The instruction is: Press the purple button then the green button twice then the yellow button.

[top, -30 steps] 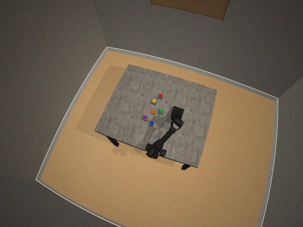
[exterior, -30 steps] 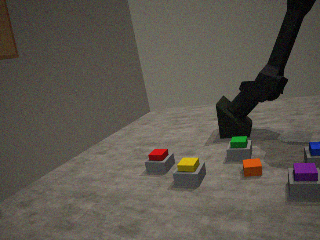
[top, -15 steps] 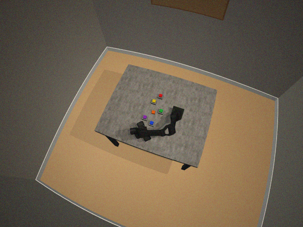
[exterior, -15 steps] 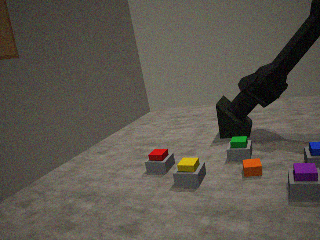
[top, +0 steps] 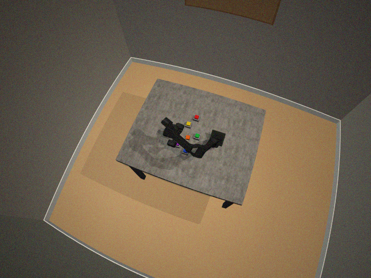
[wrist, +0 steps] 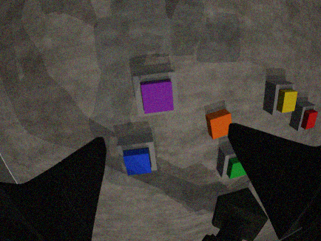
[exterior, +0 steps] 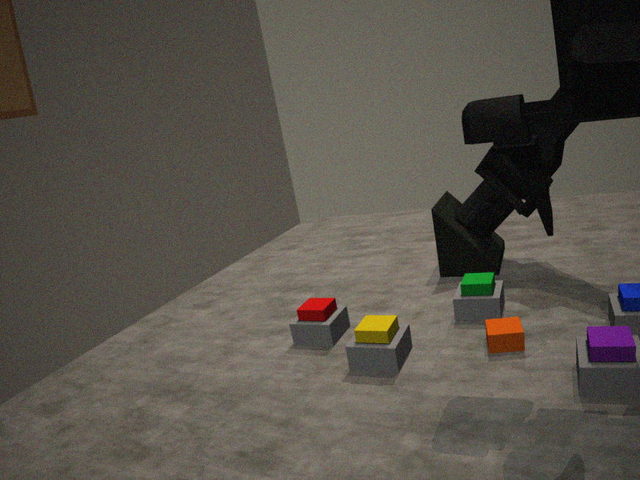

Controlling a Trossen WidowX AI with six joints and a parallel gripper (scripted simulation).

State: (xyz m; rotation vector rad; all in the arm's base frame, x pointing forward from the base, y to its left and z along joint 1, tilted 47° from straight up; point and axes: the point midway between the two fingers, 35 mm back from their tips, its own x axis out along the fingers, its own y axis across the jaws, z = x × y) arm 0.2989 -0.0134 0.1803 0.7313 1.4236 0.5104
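Top view, grey mottled table (top: 227, 167), tan floor (top: 185, 239)

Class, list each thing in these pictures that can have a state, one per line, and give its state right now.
Gripper: open, holding nothing, above the table.
Purple button: up, untouched.
Green button: up, untouched.
Yellow button: up, untouched.
Red button: up, untouched.
Blue button: up, untouched.
Orange block: flat on the table, no housing, untouched.
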